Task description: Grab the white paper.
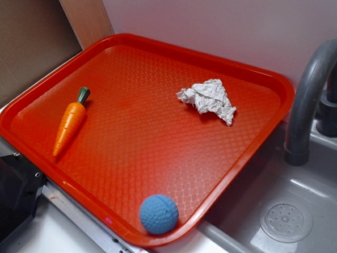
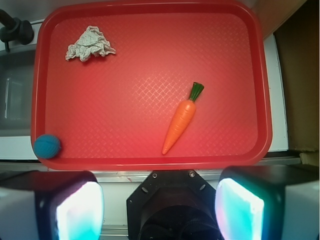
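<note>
While the crumpled, off-white wad of paper [image 1: 208, 99] lies untouched toward the far right corner of the red textured plastic tray [image 1: 131, 158], viewed from above through the wrist camera with the gripper [image 2: 159, 205] held high and well back from it, pads [image 2: 80, 210] set wide apart and clamped on nothing

Seen in the wrist view at upper left [image 2: 89, 44], roughly triangular, wrinkled with grey creases, resting flat on bare tray with clear room on every side

Well apart from it, an orange plastic toy carrot with a green top [image 1: 70, 122] near the left rim and a blue knitted-looking ball [image 1: 159, 213] against the near rim, neither in the way of a straight approach

Beside the tray at right, a grey curved faucet [image 1: 308, 100] over a grey sink basin [image 1: 287, 219], close enough to the paper's corner to deserve some care on the descent

Judged as the reach not yet begun: best done by travelling across the tray until centred over the thickest part of the wad, keeping the pads spread, turning the wrist to close across the narrower span, lowering nearly to the tray surface, then squeezing gently, since so light and soft a wad likely slides or flattens under a glancing touch
</note>
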Robot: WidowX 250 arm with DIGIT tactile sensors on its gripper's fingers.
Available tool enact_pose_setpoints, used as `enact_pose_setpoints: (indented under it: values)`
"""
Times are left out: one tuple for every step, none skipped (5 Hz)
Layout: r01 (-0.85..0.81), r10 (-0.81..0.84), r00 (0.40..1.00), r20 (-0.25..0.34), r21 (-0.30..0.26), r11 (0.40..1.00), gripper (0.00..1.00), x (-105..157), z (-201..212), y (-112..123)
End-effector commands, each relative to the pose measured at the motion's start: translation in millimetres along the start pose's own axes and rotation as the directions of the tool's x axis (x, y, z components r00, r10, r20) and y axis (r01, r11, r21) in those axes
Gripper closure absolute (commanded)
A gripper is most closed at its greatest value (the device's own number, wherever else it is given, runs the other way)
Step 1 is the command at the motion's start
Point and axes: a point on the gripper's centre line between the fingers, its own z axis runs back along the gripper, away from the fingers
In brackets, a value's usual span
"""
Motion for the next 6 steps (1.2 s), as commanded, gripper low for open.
enact_pose_setpoints:
  values:
    - [-0.013, 0.013, 0.999, 0.041, -0.001, 1.0, 0.0, 35.5, -23.8, -6.7]
    - [-0.024, 0.023, 0.998, 0.054, 0.014, 1.0, 0.0, 63.6, -44.8, -15.5]
    - [0.08, -0.08, 0.994, 0.074, -0.006, 0.997, 0.0, 102.2, -68.3, -34.4]
    - [0.123, -0.121, 0.992, 0.036, -0.081, 0.989, 0.0, 126.3, -93.3, -64.9]
    - [0.152, -0.156, 0.988, -0.017, -0.129, 0.98, 0.0, 152.1, -124.0, -78.2]
    - [0.156, -0.164, 0.984, -0.075, -0.097, 0.983, 0.0, 163.2, -148.1, -89.6]
